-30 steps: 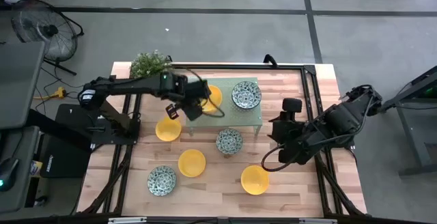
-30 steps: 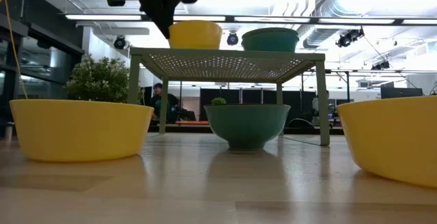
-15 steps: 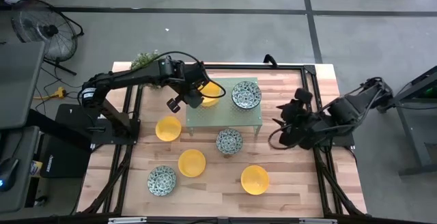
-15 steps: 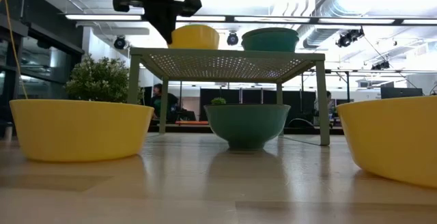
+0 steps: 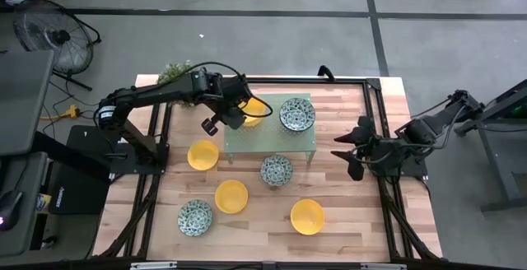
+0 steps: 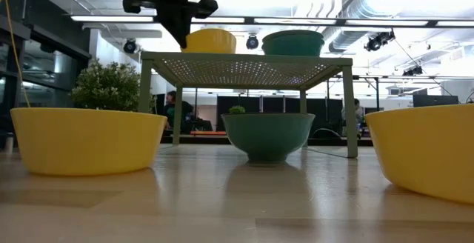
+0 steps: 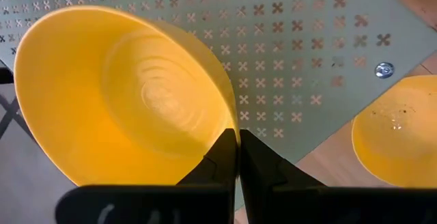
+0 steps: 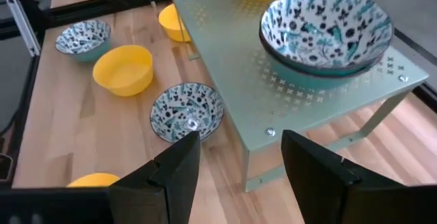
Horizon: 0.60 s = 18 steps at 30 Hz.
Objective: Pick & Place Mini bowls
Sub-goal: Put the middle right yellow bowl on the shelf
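Two bowls point(image 5: 296, 114) crowd the stand point(image 5: 272, 142); bare table point(image 5: 354, 204) lies right.

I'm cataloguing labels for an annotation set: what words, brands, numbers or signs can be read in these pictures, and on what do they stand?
None can be read.
Mini bowls: a dense blue-green pattern or plain yellow, no lettering.
Pale green stand: rows of small cross-shaped cut-outs, no text.
Black box left of the table: faint pale marks, too small to read.
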Available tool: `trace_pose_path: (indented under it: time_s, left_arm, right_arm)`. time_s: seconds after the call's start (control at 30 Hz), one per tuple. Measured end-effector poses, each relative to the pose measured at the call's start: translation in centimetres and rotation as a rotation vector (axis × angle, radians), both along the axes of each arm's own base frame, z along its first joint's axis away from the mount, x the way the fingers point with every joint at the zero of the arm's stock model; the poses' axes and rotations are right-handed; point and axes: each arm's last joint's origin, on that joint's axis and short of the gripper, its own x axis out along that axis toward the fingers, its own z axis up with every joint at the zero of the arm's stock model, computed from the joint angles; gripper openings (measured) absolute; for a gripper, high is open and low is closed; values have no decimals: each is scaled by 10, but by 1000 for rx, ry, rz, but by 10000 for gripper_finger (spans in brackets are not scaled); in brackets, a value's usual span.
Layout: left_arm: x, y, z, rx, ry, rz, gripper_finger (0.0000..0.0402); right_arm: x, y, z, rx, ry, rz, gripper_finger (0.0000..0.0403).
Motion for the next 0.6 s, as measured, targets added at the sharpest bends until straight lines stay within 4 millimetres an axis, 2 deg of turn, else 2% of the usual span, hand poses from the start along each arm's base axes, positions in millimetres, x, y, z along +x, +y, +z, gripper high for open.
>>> trace_pose_path:
  time_s: [0.17, 0.6]
  left_arm:
    - [6, -4, -6, -5, 27, -11, 0]
    - [9, -15, -10, 8, 61, -22, 0]
  right_arm:
    - [-3, -1, -13, 6, -14, 25, 195]
    - [-2, 0, -14, -7, -17, 69, 195]
